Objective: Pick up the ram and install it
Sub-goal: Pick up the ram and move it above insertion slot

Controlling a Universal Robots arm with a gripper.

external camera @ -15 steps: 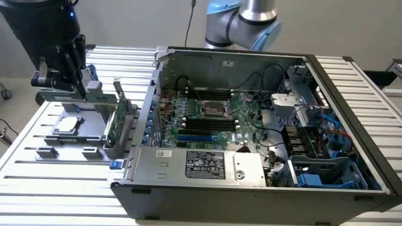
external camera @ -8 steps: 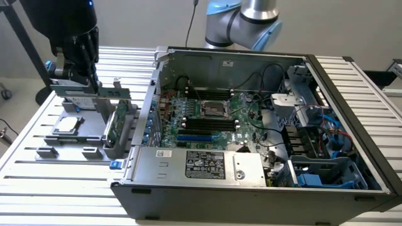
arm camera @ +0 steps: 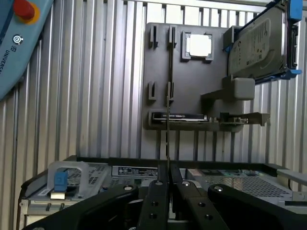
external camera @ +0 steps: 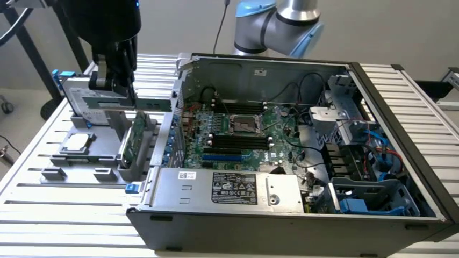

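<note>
Ram (external camera: 147, 105) was held pinched between narrowed fingers (arm camera: 157, 206) above grey fixture (external camera: 72, 166); carry step judged underway, alignment over motherboard slots (external camera: 240, 142) was needed for install.

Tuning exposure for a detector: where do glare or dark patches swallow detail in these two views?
Wrist view: the processor on the grey holder glares plain white, markings lost; the ram, edge-on in the gripper, is a thin dark line. Exterior view: the case interior sits dimmer than the pale table.
</note>
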